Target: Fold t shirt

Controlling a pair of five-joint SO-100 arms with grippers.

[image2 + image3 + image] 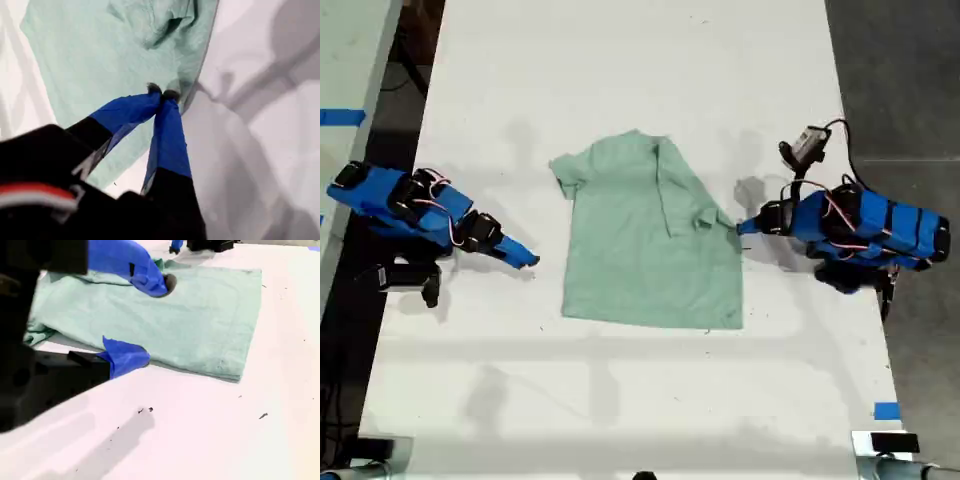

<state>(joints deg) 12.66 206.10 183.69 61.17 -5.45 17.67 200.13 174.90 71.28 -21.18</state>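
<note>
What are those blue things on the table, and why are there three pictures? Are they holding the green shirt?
The blue things are two small robot arms. One picture looks down on the whole white table from above. The other two come from little cameras riding on each arm, so you see along its fingers.

In the middle lies a pale green t shirt, with one side already folded over.

My first gripper, on the exterior view's right, has its fingers pressed together right at the shirt's edge; whether cloth is pinched between them is hard to tell. My second gripper, on the exterior view's left, is open and holds nothing, resting off the shirt.
</note>
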